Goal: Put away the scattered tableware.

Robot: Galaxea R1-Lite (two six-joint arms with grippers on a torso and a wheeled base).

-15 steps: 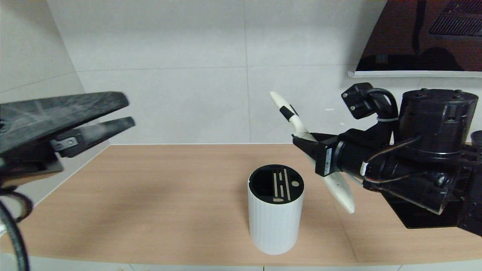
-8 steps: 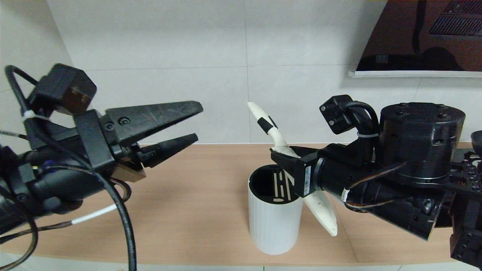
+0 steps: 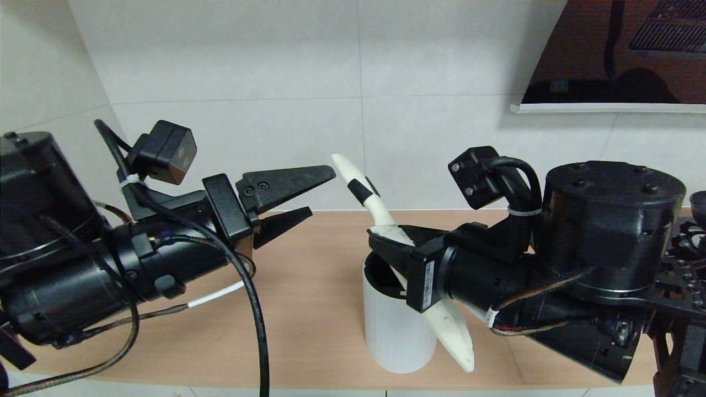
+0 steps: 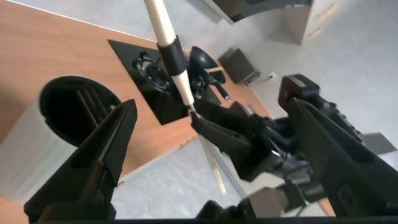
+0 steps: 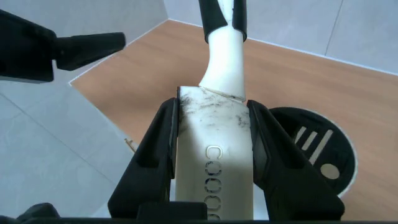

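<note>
1. Your right claw [image 3: 389, 245] is clamped on a smooth white spatula [image 3: 369, 201]. It is tilted, with its black-banded handle pointing to eleven o'clock.
2. Its flat blade hangs at the four o'clock side of a ribbed white cylindrical holder [image 3: 394, 336] with a black slotted top.
3. Your left claw [image 3: 320, 193], jaws apart, hovers at the holder's ten o'clock over the wood-grain counter [image 3: 309, 309].

A home-style kitchen. A pale wooden counter [image 3: 309, 309] runs along a wall [image 3: 276, 66] of large light-grey tiles. A dark glass hood [image 3: 623, 55] hangs on the wall at the right, and a black hob [image 4: 140, 68] is set into the counter below it. A white cutlery holder [image 3: 394, 336] stands on the counter.
</note>
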